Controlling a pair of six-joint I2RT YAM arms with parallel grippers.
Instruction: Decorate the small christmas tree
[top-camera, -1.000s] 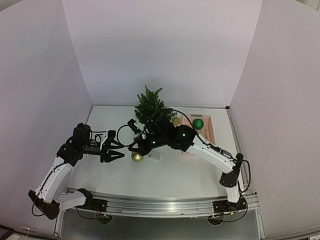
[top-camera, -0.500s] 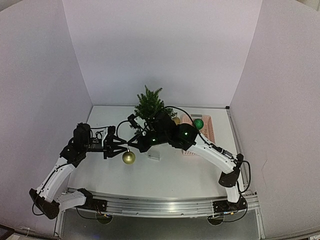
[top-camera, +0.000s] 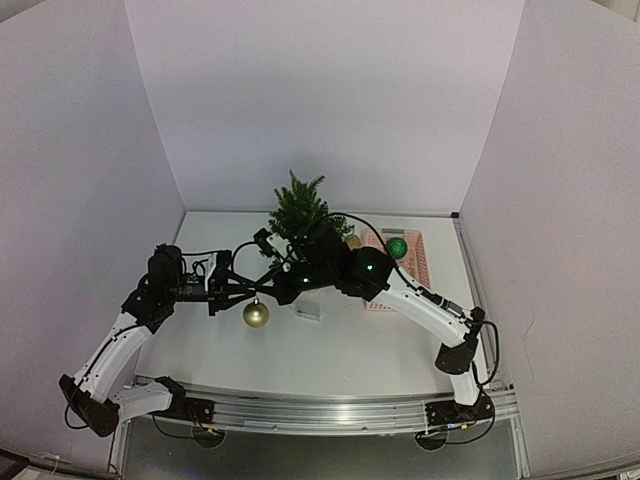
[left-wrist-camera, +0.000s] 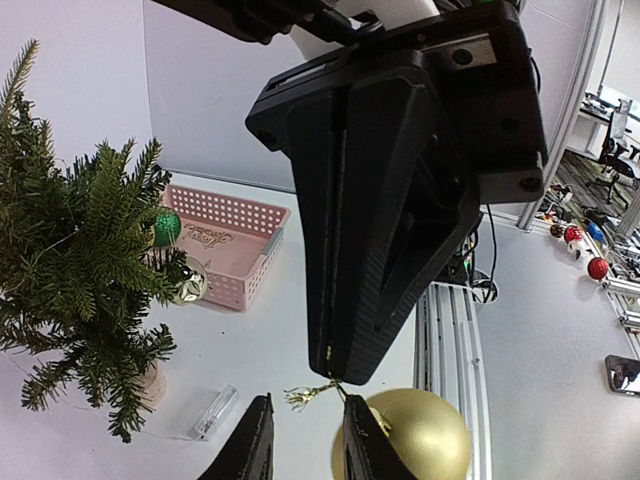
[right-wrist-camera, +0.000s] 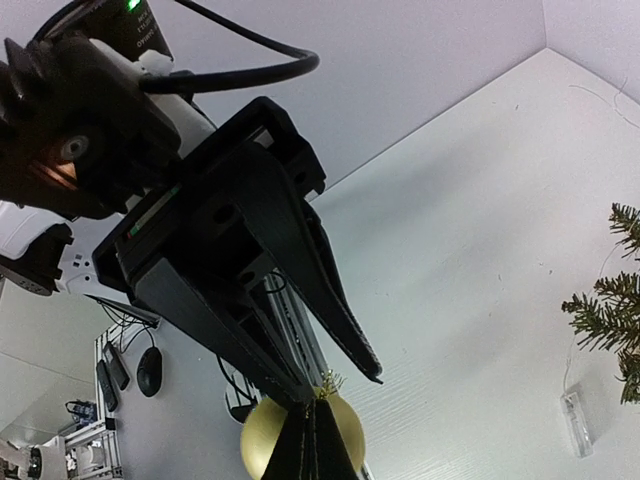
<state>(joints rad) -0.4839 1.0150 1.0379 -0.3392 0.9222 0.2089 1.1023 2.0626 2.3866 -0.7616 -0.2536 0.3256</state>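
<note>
1. The right gripper (left-wrist-camera: 336, 368) is pinching the thin gold hanging loop (left-wrist-camera: 303, 396) of a gold bauble (left-wrist-camera: 415, 435), its two fingers pressed flat together and pointing left.
2. The bauble is dangling just under those fingertips, in the air above the table (top-camera: 340, 350). Gripping by the loop rather than the ball is probably meant to let the loop be passed over a branch.
3. The left gripper (left-wrist-camera: 308, 402) is facing it nose to nose. Its fingers are standing a little apart, with the loop's frayed end between them and nothing clamped. This looks like a handover, or a move to steady the loop.
4. The small christmas tree (top-camera: 298, 210) is standing upright at the far middle of the table, beyond the two grippers and apart from the bauble.
5. Just right of the tree, a pink basket (top-camera: 408, 262) is holding a green bauble (top-camera: 397, 247).
6. The left wrist view is showing the gap between the left fingers. In the top view both grippers are merging into one dark mass.
7. All three views are showing the bauble hanging clear of the tree.
</note>
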